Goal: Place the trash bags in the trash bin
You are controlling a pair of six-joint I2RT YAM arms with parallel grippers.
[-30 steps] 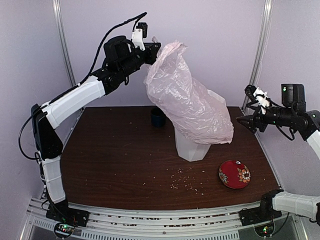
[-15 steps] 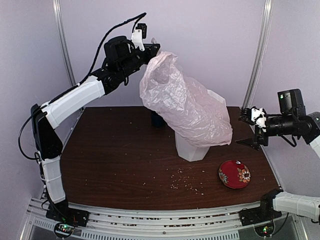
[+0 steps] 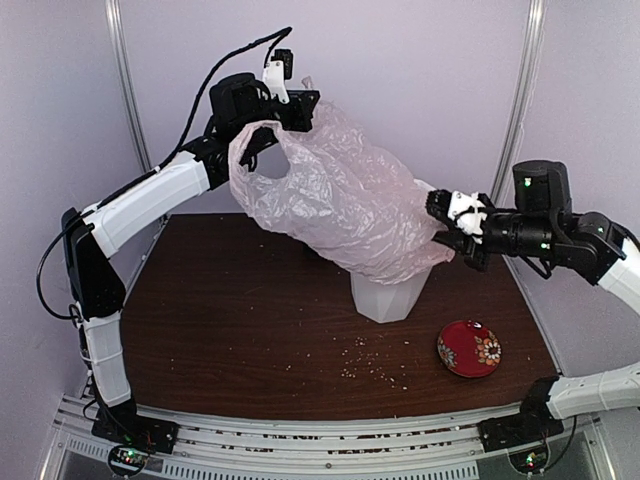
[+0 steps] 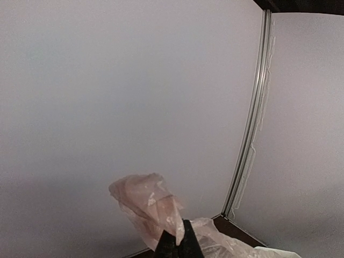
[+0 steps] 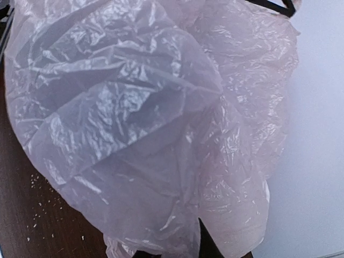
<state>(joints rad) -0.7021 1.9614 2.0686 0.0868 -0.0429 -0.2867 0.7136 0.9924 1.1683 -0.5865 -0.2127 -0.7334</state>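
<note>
The pale pink trash bag (image 3: pixel 340 200) hangs stretched in the air between both arms, draped over the top of the white trash bin (image 3: pixel 390 297). High at the back, my left gripper (image 3: pixel 303 106) is shut on one handle loop; in the left wrist view the pinched plastic (image 4: pixel 145 204) sticks up from the closed tips (image 4: pixel 179 243). My right gripper (image 3: pixel 447 226) presses into the bag's right end, beside the bin's rim. In the right wrist view the bag (image 5: pixel 134 107) fills the picture and lies between the dark fingers (image 5: pixel 209 244), which close on it.
A red patterned plate (image 3: pixel 469 349) lies on the brown table at the front right. Crumbs (image 3: pixel 375 370) are scattered in front of the bin. Metal frame posts (image 3: pixel 520 110) stand at the back corners, against pale walls.
The right arm swung left from the table's edge into the bag's right end and its jaws closed there. The bag spread wider and a handle loop now hangs open at the left.
</note>
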